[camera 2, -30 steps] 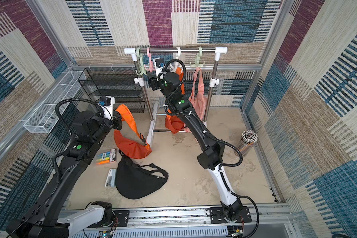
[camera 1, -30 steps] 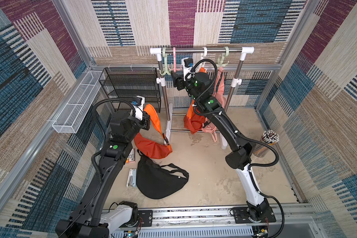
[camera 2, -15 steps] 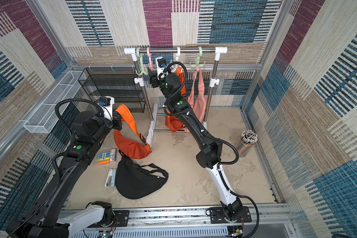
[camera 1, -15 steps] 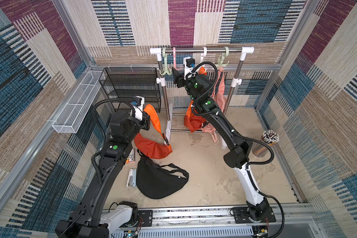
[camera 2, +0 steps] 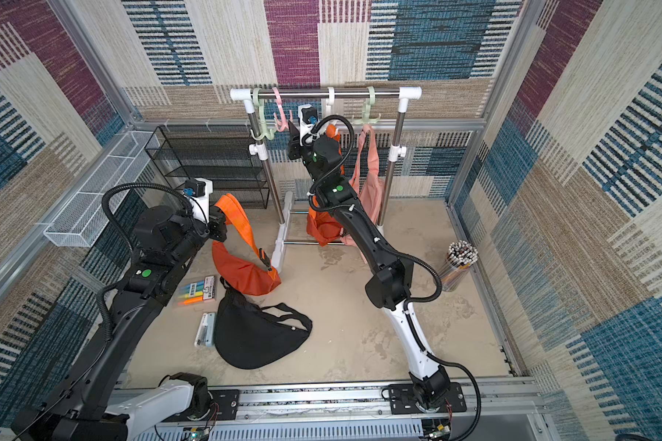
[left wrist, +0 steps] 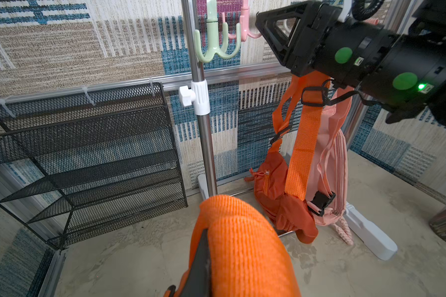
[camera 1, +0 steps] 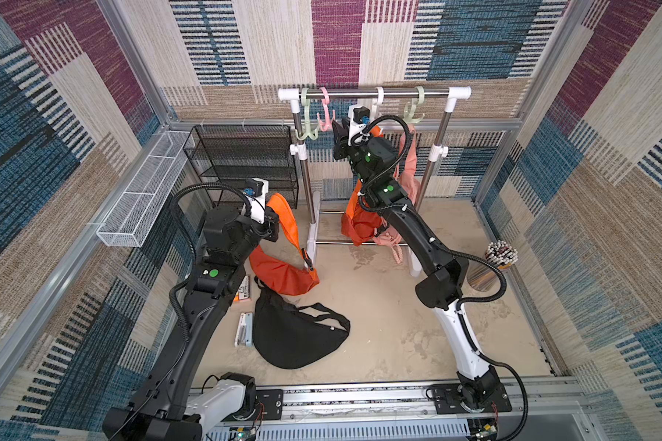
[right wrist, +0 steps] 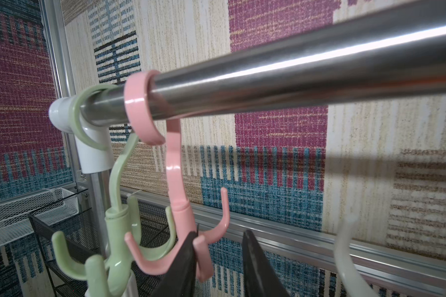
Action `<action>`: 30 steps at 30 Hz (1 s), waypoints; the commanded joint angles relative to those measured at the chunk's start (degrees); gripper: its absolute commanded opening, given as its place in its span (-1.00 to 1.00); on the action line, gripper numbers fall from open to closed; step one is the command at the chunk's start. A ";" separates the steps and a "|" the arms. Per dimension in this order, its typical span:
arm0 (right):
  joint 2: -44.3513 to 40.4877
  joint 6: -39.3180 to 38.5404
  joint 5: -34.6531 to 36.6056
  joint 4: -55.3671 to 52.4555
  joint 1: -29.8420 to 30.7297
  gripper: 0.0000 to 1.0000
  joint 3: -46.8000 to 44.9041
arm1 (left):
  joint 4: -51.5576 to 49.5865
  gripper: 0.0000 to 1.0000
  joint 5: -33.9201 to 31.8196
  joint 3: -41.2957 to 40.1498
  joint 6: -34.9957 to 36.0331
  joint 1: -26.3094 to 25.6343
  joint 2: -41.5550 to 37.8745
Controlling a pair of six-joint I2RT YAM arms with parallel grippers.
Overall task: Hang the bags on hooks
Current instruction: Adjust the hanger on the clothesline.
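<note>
Orange bag (camera 1: 283,277) hangs by its strap (camera 1: 293,229) from the left gripper (camera 1: 273,229), clamped shut on it, in front of the rack (camera 1: 304,183), raised likely for carrying to a hook. Farther, under the rack's rail (right wrist: 294,72), right gripper (right wrist: 220,232) jaws stand apart around a prong of the pink hook (right wrist: 174,180), probably steadying it.

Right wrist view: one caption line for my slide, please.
Right gripper open around a prong of the pink hook on the steel rail.

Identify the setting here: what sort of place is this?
Probably a robot test cell staged as a closet corner: carpet-tile walls on an aluminium frame, a garment rack with plastic hooks, and arms on a base rail.
</note>
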 commanded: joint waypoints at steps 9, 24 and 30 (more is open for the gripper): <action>0.14 0.11 -4.22 2.49 -0.19 -0.63 0.03 | 3.06 -1.00 0.17 -0.21 -0.67 0.05 0.19; -1.93 -0.89 5.34 -0.46 -1.06 -1.00 -0.54 | 3.34 -1.00 1.38 -0.22 -1.32 0.10 0.39; -4.49 -2.32 7.50 -3.75 -2.22 -1.00 -2.93 | 3.42 -1.00 4.39 1.36 -2.48 0.02 1.24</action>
